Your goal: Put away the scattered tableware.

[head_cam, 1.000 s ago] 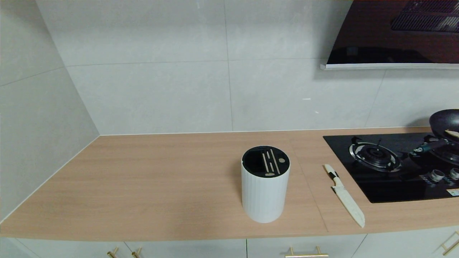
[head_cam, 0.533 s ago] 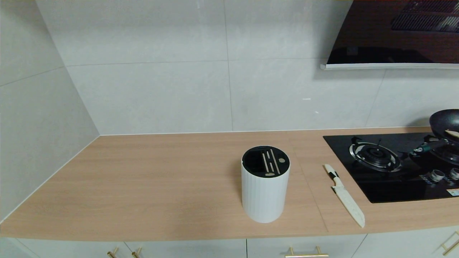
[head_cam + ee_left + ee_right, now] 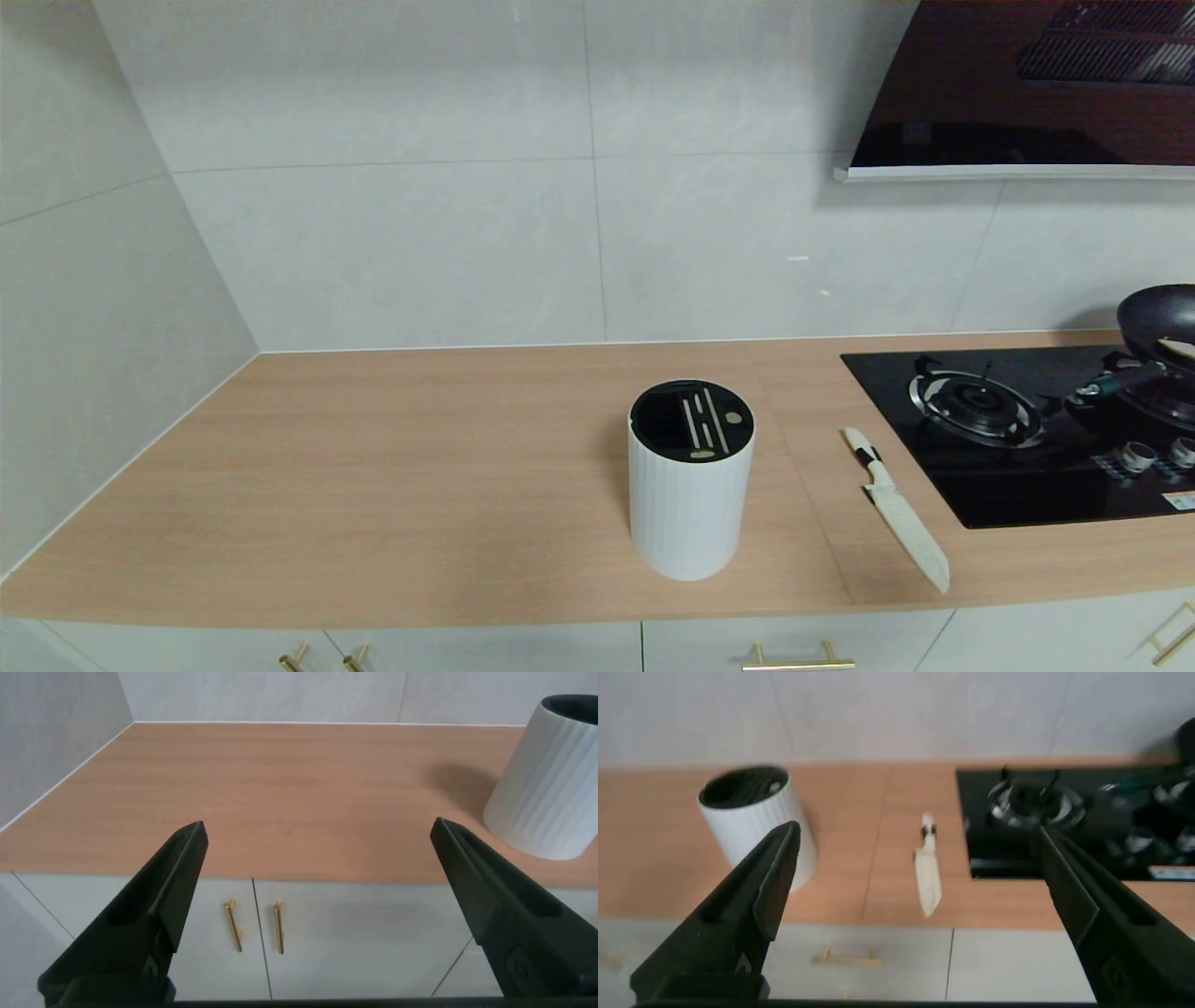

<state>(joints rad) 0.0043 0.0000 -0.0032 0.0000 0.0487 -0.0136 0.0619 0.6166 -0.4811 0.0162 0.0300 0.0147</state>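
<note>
Clock directions take 12 o'clock as the rear wall, seen from the head view. The knife holder (image 3: 691,481) stands upright on the worktop (image 3: 420,485), right of centre and near the front edge. The knife (image 3: 894,506) lies flat on the worktop at the holder's 3 o'clock, apart from it, handle toward 11 o'clock and tip toward 5 o'clock. The hob (image 3: 1018,467) is set in the worktop at the knife's 2 o'clock. The pan (image 3: 1158,322) sits at the hob's 2 o'clock corner. The extractor hood (image 3: 1027,93) hangs on the wall above the hob. Cabinet doors (image 3: 798,644) lie below the front edge.

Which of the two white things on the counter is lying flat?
The knife, beside the stove, lies flat. The round holder stands upright.
</note>
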